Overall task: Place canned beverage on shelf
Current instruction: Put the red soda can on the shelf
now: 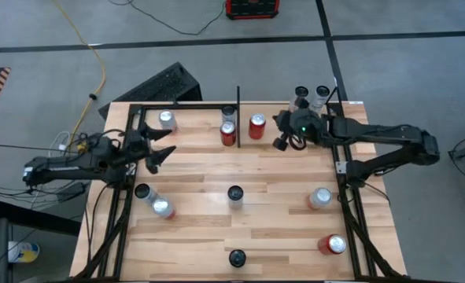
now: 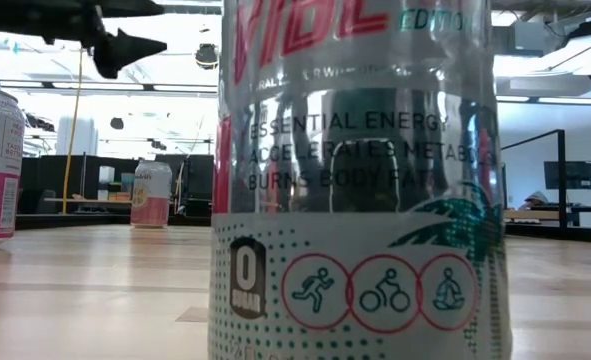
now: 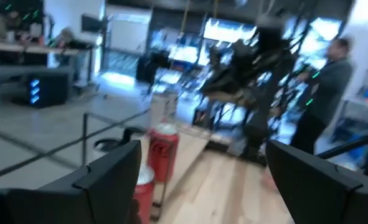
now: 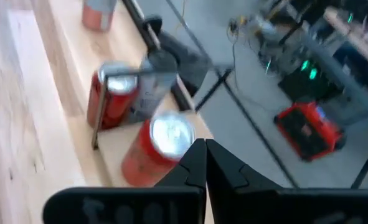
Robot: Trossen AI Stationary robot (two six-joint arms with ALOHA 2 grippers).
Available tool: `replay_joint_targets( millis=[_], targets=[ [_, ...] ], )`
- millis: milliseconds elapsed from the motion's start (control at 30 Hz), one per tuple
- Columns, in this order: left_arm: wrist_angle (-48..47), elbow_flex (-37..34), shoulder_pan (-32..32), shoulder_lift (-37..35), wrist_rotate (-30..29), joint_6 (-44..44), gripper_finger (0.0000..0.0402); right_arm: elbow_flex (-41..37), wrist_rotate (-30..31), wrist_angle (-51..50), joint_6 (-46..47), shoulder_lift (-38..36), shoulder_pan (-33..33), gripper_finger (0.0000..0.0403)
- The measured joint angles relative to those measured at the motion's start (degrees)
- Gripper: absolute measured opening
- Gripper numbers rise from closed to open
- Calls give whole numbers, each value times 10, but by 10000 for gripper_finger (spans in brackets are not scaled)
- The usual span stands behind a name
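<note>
The shelf (image 1: pixel 201 169) is a light plank surface inside black rails, with a short divider bar (image 1: pixel 238 101) at its far edge. Several cans stand upright on it. Two red cans (image 1: pixel 256 126) (image 1: pixel 228 134) and a silver one (image 1: pixel 229 114) stand by the divider. My right gripper (image 1: pixel 282 132) hangs shut and empty just right of the red can (image 4: pixel 162 144), above its top. My left gripper (image 1: pixel 158 151) is open and empty at the left side, near a silver can (image 1: pixel 167 119); its fingers (image 3: pixel 112 177) point along the table toward the red cans (image 3: pixel 162 149).
More cans stand on the planks: silver ones (image 1: pixel 162 207) (image 1: pixel 320 196), a red one (image 1: pixel 333 244), dark-topped ones (image 1: pixel 235 193) (image 1: pixel 238 257). The nearest can (image 2: pixel 355 180) fills the low view. A person (image 3: pixel 330 87) stands beyond the table. A large black box lies on the floor behind.
</note>
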Motion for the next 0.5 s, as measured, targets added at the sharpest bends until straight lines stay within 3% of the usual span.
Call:
replay_joint_targets(
  millis=[200,367,500],
  targets=[
    [-2,-83,0,-75,35,13,327,1,-45,10,43,36,1,27],
    [16,-152,0,-111,35,16,327,1,-45,45,59,75,8,28],
    [-23,-163,0,-133,53,15,327,1,-45,87,76,98,4,27]
  ],
)
